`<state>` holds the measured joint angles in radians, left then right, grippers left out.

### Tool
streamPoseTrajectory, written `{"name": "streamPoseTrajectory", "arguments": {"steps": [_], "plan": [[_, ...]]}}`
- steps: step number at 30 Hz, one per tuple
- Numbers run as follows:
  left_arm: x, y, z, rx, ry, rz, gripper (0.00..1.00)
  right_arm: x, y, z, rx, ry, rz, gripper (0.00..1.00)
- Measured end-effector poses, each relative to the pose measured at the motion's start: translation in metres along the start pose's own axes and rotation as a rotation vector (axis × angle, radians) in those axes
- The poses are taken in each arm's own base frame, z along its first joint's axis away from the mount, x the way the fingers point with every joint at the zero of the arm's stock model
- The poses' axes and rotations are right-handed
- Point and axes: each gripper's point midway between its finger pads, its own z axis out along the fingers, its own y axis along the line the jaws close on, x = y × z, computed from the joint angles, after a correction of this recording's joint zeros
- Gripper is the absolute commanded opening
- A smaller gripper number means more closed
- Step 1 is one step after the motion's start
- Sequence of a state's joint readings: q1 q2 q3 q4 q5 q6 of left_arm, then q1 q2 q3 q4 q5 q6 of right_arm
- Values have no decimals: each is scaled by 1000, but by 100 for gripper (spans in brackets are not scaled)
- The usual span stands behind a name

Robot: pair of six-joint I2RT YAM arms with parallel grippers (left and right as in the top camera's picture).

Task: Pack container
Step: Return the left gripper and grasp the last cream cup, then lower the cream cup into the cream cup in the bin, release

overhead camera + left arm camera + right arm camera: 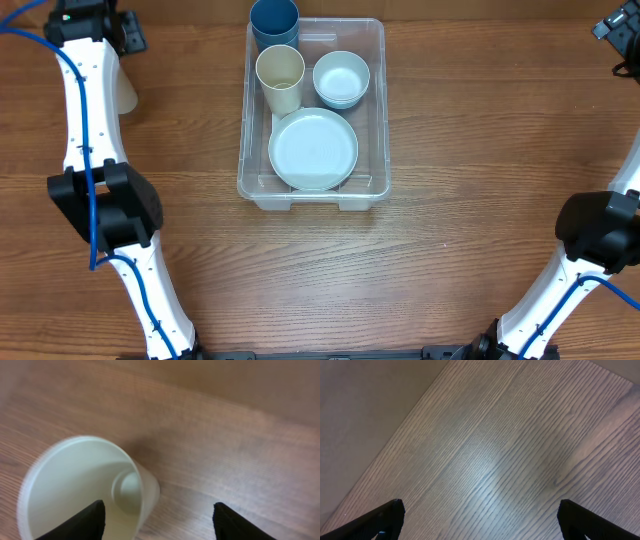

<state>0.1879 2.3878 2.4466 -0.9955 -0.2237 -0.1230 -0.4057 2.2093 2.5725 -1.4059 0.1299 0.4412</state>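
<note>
The clear plastic container (375,120) stands at the table's far middle. Inside it are a dark blue cup (274,22), a cream cup (281,76), a pale blue bowl (341,79) and a white plate (313,149). A white cup (80,490) stands on the table at the far left, partly hidden under my left arm in the overhead view (126,90). My left gripper (159,522) is open just above this cup, its left finger over the cup's mouth, its right finger outside. My right gripper (480,520) is open and empty over bare wood at the far right.
My two arms run along the left and right sides of the table. The table's far edge shows in the right wrist view (395,425).
</note>
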Motion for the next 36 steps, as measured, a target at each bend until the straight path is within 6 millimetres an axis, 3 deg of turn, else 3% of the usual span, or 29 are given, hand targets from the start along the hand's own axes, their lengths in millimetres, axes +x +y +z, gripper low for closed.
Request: {"name": "streamPoseTrajectory", "arguments": {"steps": [2,4,5,14,16,17,18,20,21,23,24,25,28,31,36], "plan": [[13,-2,12,-2,45,11,54,0,0,0,0,0,0,100],[28,-3,27,-8,96,25,14,0,0,0,0,0,0,100],[35,-4,32,-10,118,26,4,0,0,0,1,0,0,100],[53,-12,23,41,200,9,4,0,0,0,1,0,-1,100],[51,-25,2,114,207,6,4,0,0,0,1,0,0,100],[44,-39,-27,182,187,11,4,0,0,0,0,0,0,100],[29,-58,-75,265,128,28,4,0,0,0,0,0,0,100],[17,-81,-141,344,39,77,4,0,0,0,0,-1,0,100],[13,-97,-185,392,-25,124,4,0,0,0,0,0,0,100],[15,-132,-275,503,-161,225,4,0,0,0,1,0,0,100],[21,-147,-309,552,-206,268,4,0,0,0,0,0,0,100],[29,-155,-330,579,-224,298,4,0,0,0,1,0,-1,100],[58,-173,-339,592,-161,367,4,0,0,0,1,0,0,100],[83,-195,-317,576,-68,427,4,0,0,0,1,0,0,100],[95,-218,-292,567,-14,460,4,0,0,0,0,0,0,100]]}}
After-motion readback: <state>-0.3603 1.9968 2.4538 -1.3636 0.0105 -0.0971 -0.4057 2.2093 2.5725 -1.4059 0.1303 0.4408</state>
